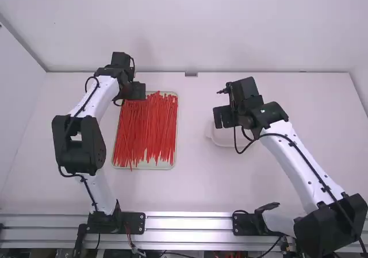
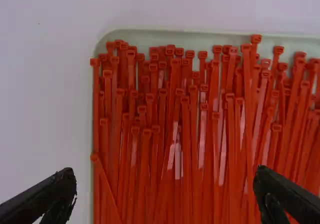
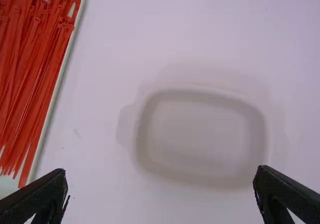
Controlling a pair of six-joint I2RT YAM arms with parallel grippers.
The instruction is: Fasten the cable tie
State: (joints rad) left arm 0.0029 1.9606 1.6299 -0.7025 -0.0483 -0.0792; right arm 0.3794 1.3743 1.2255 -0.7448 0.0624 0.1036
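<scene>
Hovering left fingers (image 2: 44,200) over cable ties (image 2: 200,134)

— Any writing, numbers or signs to read here?
— None.
— Not even on the ties (image 1: 146,129) or their tray (image 2: 150,34)?
— No. Both are plain, with no print I can make out.
— And the tub (image 3: 200,134), or the bench (image 1: 230,174)?
— Bare as well. No label or mark is legible on either.
</scene>
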